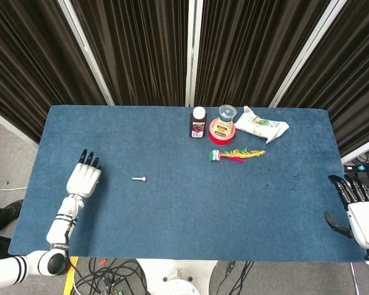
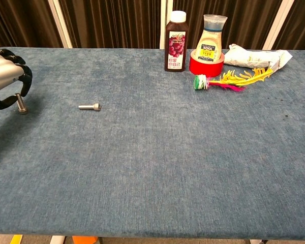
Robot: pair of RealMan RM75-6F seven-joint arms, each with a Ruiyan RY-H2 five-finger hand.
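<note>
The left hand (image 2: 5, 81) hovers low over the blue table (image 1: 172, 215), well to the left of the loose bolt (image 2: 89, 107) that lies on its side on the cloth. Its fingers are curled around a second bolt (image 2: 21, 103), which hangs head-down below the palm with its head nearly at the cloth; the pinch between thumb and fingers appears to carry it clear of the surface. In the head view this held bolt is hidden under the back of the hand. The right hand (image 1: 357, 209) sits far to the right of the loose bolt, at the table's near right edge, with its fingers apart and nothing between them, apparently parked out of the way. Well behind and to the right of the loose bolt, a group stands along the far edge: a dark juice bottle (image 2: 176, 41), just beside it a cream bottle (image 2: 212, 36) set inside a red tape roll (image 2: 206, 65), then a white packet (image 2: 256, 57) lying flat. A feather shuttlecock (image 2: 229, 79) lies in front of the roll.
</note>
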